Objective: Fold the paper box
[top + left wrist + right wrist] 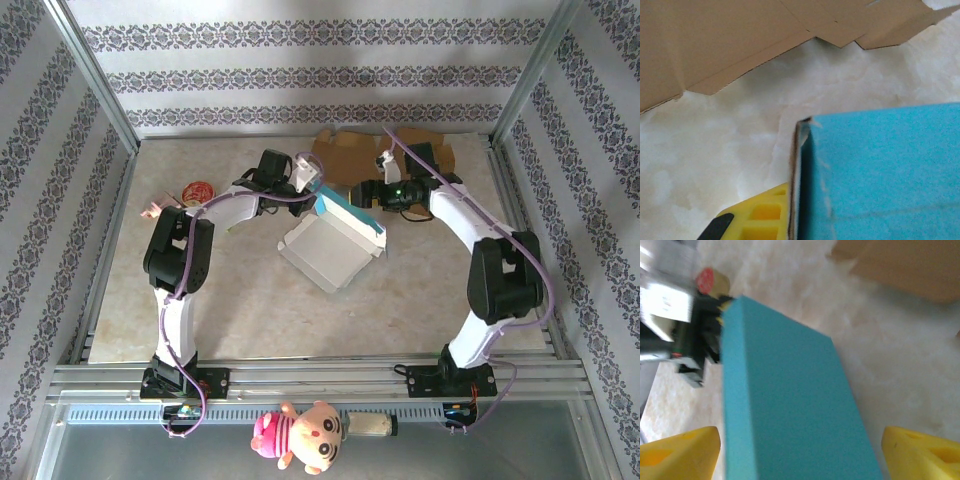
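L gripper is pinched tight on the far-left wall of the paper box, which sits mid-table btwn both arms. R gripper gapes wide, holding nothing, fingers straddling the box's raised blue flap.

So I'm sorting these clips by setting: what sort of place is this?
Probably a robot test booth, not a real room: a metal frame boxes in a stone-look table, patterned panels stand in as walls, and the left arm and right arm are bolted to its near rail.
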Robot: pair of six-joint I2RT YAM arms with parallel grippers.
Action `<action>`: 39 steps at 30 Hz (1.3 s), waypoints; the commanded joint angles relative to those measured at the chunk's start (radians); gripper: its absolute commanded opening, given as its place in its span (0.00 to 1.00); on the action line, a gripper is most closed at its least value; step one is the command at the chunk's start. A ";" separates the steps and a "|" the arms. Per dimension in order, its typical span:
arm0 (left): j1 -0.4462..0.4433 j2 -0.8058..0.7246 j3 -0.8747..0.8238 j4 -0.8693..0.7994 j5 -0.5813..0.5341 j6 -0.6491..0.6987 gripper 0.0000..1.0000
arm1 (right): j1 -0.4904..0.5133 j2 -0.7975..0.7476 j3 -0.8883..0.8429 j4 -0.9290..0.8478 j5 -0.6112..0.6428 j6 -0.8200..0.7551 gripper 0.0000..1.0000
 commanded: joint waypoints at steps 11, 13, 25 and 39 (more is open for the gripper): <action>-0.051 0.089 0.090 -0.133 -0.120 0.052 0.16 | 0.042 0.150 0.022 -0.019 -0.055 0.032 0.72; -0.053 0.093 0.082 -0.109 -0.131 0.050 0.18 | 0.042 0.153 0.023 -0.020 -0.059 0.031 0.72; -0.052 0.133 0.092 -0.071 -0.158 0.055 0.08 | 0.029 0.128 0.043 -0.051 -0.069 0.023 0.72; -0.054 0.131 0.056 -0.010 -0.235 0.007 0.07 | 0.015 -0.029 0.028 -0.018 -0.078 0.123 0.78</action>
